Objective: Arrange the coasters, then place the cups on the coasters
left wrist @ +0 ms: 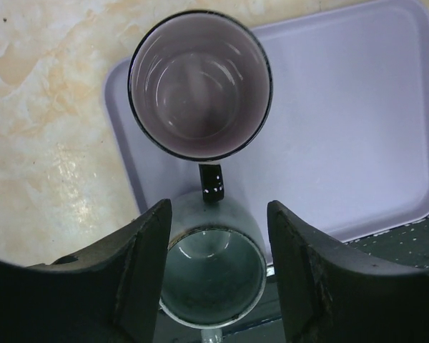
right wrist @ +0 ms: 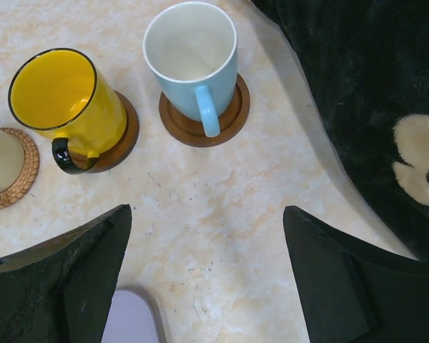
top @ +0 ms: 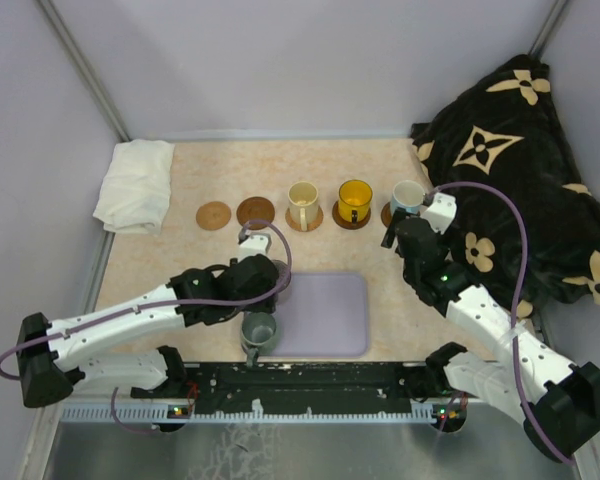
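1. Five coasters lay in one row on the table [top: 145, 262]: tan coaster [top: 213, 215] and dark brown coaster [top: 255, 211], both bare; woven coaster [right wrist: 23, 170], second dark coaster [right wrist: 127, 134] and third dark coaster [right wrist: 232, 114], each under a cup.
2. Five cups were present. Three stood on coasters: cream cup [top: 302, 203], yellow cup [right wrist: 64, 100], light blue cup with blue handle [right wrist: 193, 57].
3. Two cups remained off coasters: purple-grey cup [left wrist: 199, 86] on the one lavender tray [left wrist: 357, 128], and grey-green cup [left wrist: 213, 279] at the tray's near left corner.
4. Left gripper [left wrist: 216, 214]: fingers parted, the grey-green cup showing between them; whether they pinched it cannot be told.
5. Right gripper [right wrist: 207, 214]: spread wide, holding nothing, near the light blue cup.
6. One white cloth [top: 135, 185] and one black blanket [top: 520, 150] lay at the sides.
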Tool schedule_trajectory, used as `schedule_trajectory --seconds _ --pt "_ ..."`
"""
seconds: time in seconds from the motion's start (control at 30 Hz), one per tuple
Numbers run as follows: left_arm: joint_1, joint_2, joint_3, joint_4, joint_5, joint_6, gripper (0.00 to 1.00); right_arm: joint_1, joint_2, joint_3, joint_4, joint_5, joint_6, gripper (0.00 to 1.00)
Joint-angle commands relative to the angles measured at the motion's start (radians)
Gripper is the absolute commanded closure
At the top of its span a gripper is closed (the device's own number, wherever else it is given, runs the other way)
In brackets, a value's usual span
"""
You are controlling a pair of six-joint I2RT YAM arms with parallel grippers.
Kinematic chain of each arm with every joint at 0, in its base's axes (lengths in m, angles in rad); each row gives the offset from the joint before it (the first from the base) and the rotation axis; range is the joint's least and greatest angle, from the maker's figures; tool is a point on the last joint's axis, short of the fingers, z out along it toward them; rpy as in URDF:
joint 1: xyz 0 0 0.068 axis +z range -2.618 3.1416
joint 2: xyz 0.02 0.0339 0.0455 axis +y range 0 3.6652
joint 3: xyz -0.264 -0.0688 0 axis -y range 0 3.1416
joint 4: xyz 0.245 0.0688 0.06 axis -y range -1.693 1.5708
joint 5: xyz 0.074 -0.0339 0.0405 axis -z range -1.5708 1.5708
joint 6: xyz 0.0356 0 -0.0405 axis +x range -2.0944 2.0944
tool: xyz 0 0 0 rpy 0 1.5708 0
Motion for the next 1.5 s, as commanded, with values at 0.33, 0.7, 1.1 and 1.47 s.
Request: schedule_trajectory --seconds 0.33,0.7,1.1,1.47 --pt "-0.013 0.054 -0.092 0.061 0.01 -0.04 0.39 -0.006 -0.004 0.013 0.03 -0.003 0.019 0.12" --pt "-0.013 0.172 -0.081 0.11 -0.033 -0.012 0.44 -0.006 -0.002 0.015 0.027 0.0 0.016 0.12" --pt "-0.009 0.204 -0.084 0.116 -0.106 -0.014 0.51 -0.006 -0.001 0.0 0.03 -0.011 0.025 0.12" --pt "0.01 0.253 -0.097 0.191 -0.087 0.024 0.67 -0.006 0.003 -0.008 0.028 -0.02 0.035 0.12"
